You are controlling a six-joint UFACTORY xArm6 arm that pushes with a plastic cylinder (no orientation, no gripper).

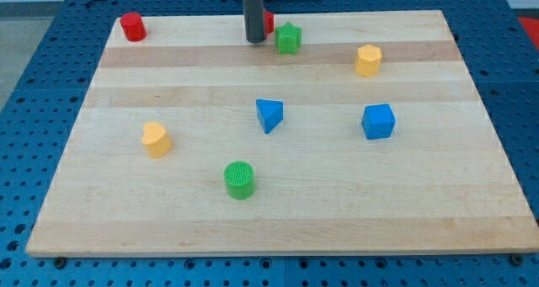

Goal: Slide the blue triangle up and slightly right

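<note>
Blue triangle [269, 114] sits near board centre, well below my tip [255, 40] and a shade to its right in the view. Not touched; nothing beside it.

My tip is a bare rod with nothing to open or close; it holds nothing and touches no block. It stands near the view's top edge of the board [278, 228].

Around the tip: green star [288, 39] just to its right. A red block [268, 21] peeks out from behind the rod, right side, shape not readable. Red cylinder [132, 26] far to the tip's left, at the board corner. Yellow block [368, 60] well to the right and a little below.

Further from the tip, below it: blue cube [378, 121] right of the triangle, well apart. Yellow heart [156, 140] down-left. Green cylinder [240, 180] farthest down, below the triangle.

Step, as I judge it: approach, push not begun. The tip is on the wrong side. Next move calls for travelling down past the triangle, skirting it on one side, to a spot just below and slightly left of it, above the green cylinder. Then push up and slightly right. The green star lies on that heading, so keep the stroke short.
</note>
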